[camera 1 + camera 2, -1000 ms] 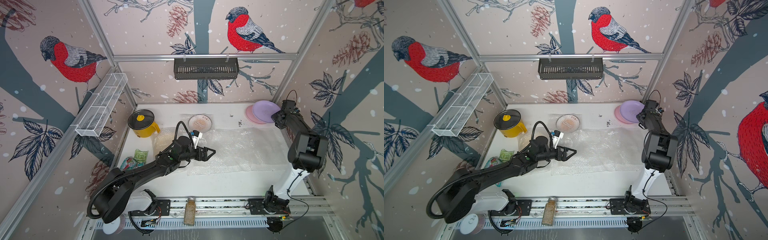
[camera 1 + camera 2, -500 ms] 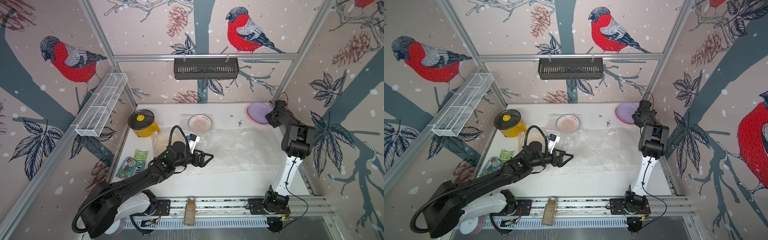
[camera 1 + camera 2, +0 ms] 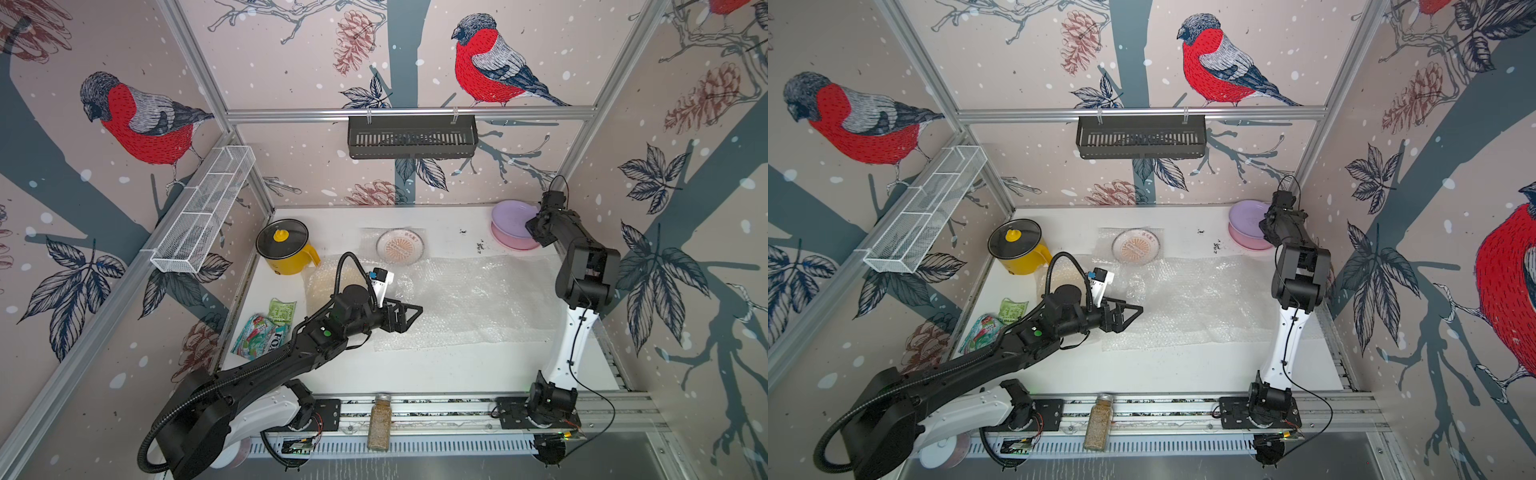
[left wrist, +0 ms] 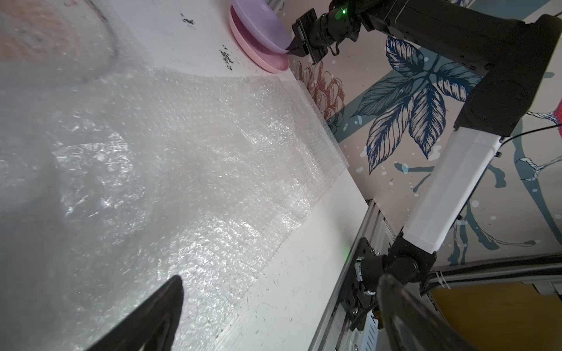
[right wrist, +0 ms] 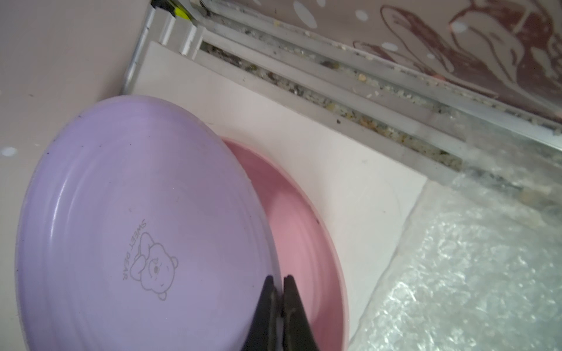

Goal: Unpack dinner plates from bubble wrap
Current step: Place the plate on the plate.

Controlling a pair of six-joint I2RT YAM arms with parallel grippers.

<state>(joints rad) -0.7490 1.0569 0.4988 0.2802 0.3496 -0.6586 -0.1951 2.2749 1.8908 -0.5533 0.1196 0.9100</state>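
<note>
Pinching smooth lilac plate (image 5: pixel 121 212), tilted on pink plate (image 5: pixel 301 237), with my right gripper (image 5: pixel 278 279); left gripper (image 3: pixel 409 316) spread over crinkly bubble wrap (image 3: pixel 478 299).

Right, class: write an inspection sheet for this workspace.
Surface: white tabletop, dark specks at back.
Job's things: lilac round plate tilted over pink round plate; orange sunburst plate; clear bubble wrap sheets spread flat.
Clutter: yellow pot with black glass lid; glossy snack bags; spice jar on front rail.
Grippers: left gripper open above wrap; right gripper shut on lilac plate's rim.
Cables: black hose looped over left arm.
Surroundings: bird-print walls; black hanging basket; white wire shelf.
</note>
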